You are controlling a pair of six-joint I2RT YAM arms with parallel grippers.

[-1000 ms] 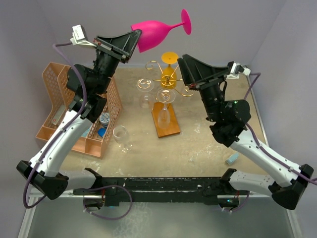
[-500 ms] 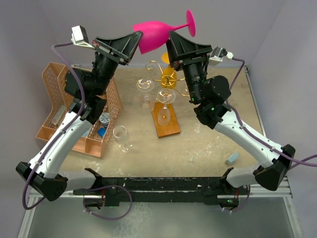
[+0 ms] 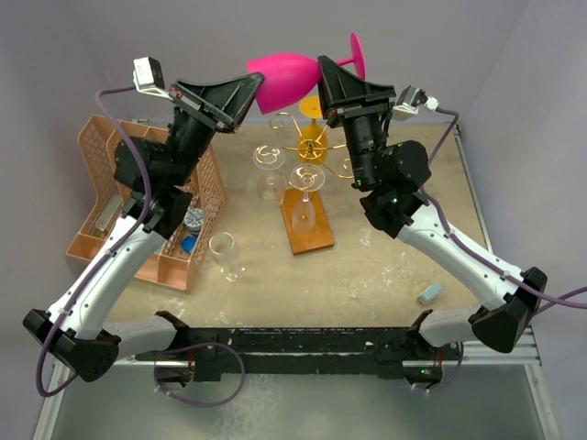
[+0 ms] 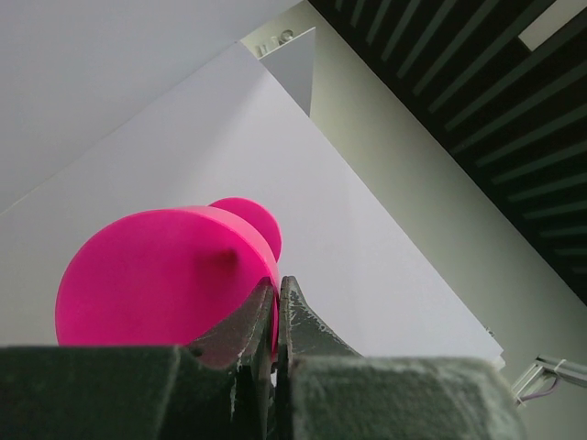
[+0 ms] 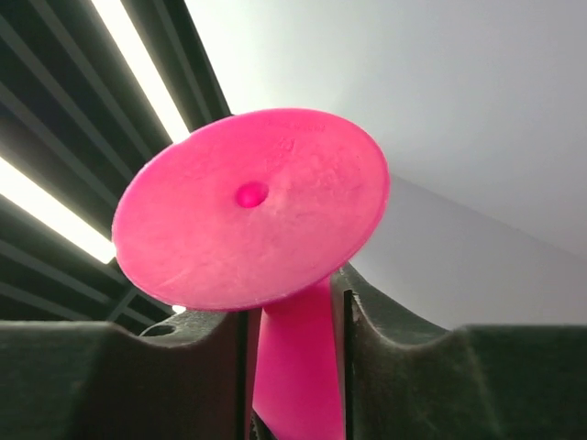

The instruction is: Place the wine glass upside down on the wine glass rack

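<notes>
Left tool (image 3: 253, 86) pinches the wine glass (image 3: 284, 75) by its rim. Right tool (image 3: 325, 68) straddles the stem, hiding its bowl end from overhead; whether it grips is unclear.

White-shelled arms (image 3: 110, 266) with black joints (image 3: 142, 170), purple cables (image 3: 103, 93).

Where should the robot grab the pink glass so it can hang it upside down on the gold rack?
Probably by the thin stem, just under the round foot, coming from the side. The pink glass lies sideways in the air, the left hand pinching its bowl rim, so the stem is bare; the right hand straddles it.
</notes>
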